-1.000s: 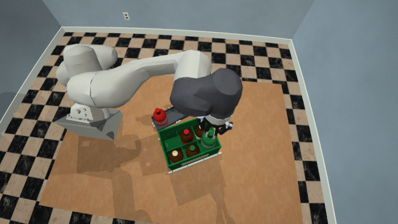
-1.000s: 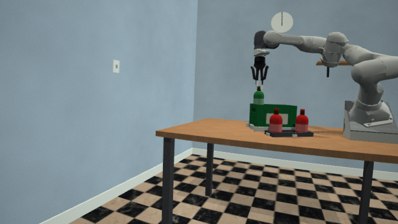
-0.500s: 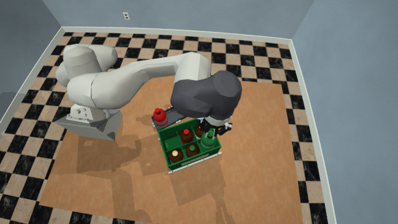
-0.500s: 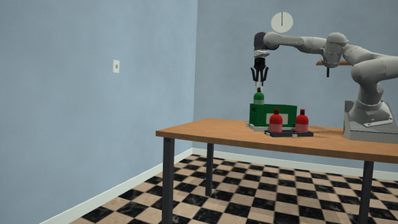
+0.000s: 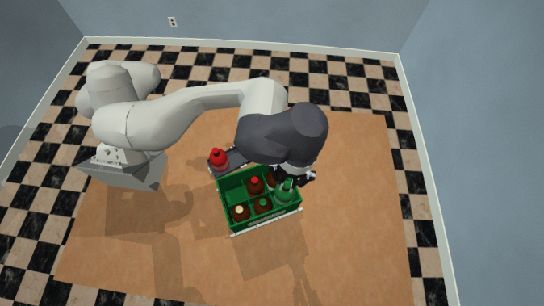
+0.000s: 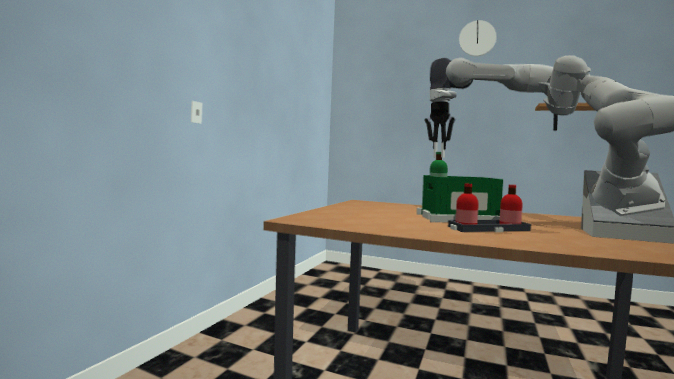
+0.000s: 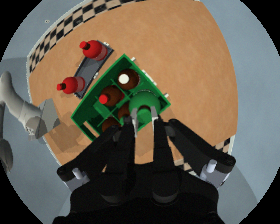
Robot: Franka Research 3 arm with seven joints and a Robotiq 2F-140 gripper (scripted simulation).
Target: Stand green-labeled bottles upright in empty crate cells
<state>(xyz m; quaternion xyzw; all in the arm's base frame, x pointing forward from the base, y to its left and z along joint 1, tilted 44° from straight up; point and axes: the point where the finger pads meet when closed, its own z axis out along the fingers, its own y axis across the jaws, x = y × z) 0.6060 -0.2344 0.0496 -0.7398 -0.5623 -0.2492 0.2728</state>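
A green crate stands on the wooden table; it also shows in the side view and the wrist view. My gripper is shut on the neck of a green-labeled bottle, which stands upright in the crate's near right corner cell with its top above the rim. The wrist view shows the fingers pinching the bottle. Brown bottles with a red cap, a green cap and a cream cap stand in other cells. Another brown bottle is partly hidden by the gripper.
A dark tray lies beside the crate with two red bottles upright on it; one shows in the top view. The robot base stands at the table's left. One crate cell looks empty.
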